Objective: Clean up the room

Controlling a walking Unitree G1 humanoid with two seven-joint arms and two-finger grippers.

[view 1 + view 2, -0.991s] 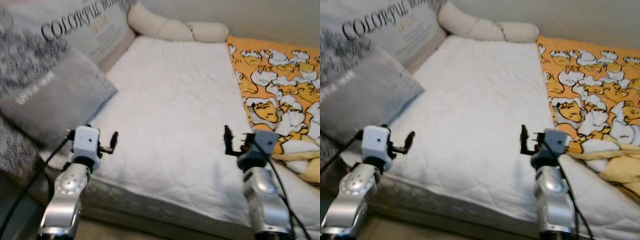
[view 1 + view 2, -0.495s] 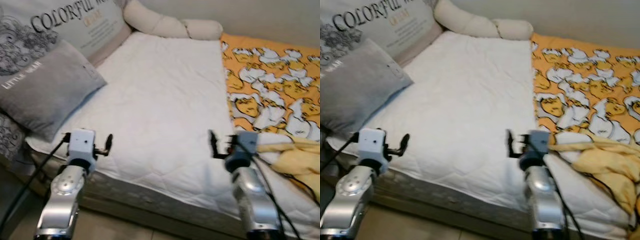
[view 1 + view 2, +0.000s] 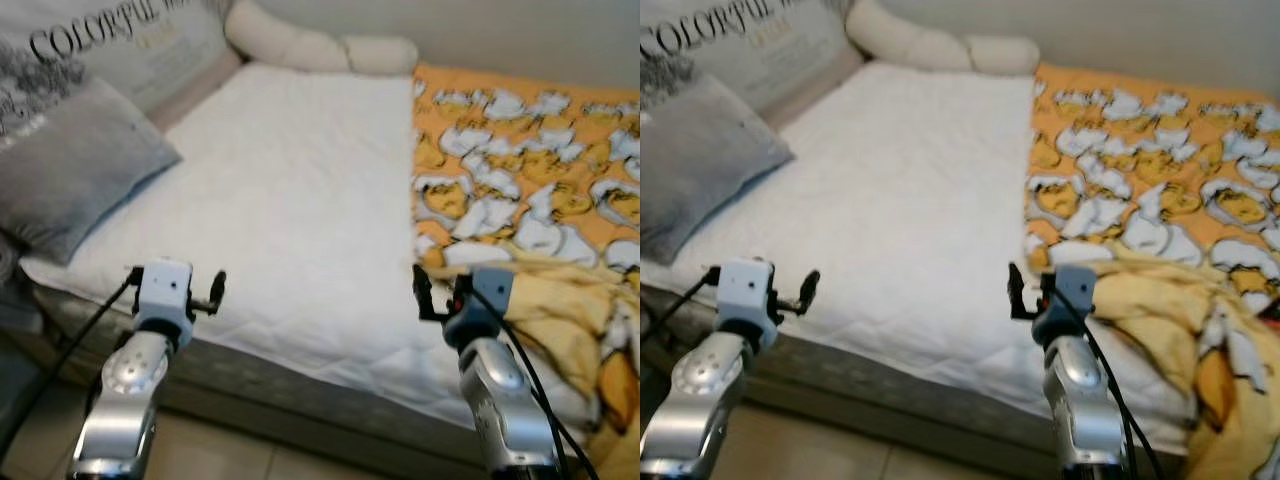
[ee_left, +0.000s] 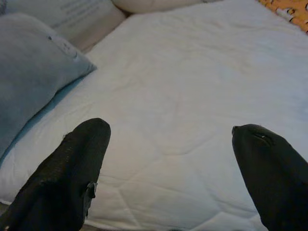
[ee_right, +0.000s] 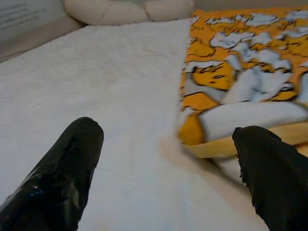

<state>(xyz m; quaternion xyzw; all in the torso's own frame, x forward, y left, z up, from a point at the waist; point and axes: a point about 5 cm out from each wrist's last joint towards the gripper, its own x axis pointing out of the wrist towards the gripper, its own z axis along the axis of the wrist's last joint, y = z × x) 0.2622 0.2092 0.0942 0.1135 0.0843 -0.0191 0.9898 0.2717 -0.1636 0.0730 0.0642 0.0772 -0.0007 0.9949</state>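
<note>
**Facing the bed, both hands empty**

I stand at the foot edge of the bed, arms raised in front of me. My left hand hovers over the near corner of the white mattress at about 8 o'clock, fingers spread wide and holding nothing. My right hand sits at about 4 o'clock, also spread wide and empty, just beside the turned-back edge of the blanket.

The blanket is what I judge needs tidying. It is orange with a white and yellow cartoon print, and it covers only the right side of the bed, from 1 o'clock down to 4 o'clock. Its near end is bunched and folded over, showing a plain yellow underside, and it spills toward the bed's edge. The left half of the mattress lies bare.

A grey pillow rests at 10 o'clock against a printed cushion, and a cream bolster lies along the wall at 12 o'clock.

I hold both hands open and low, likely ready to catch the blanket's edge.
</note>
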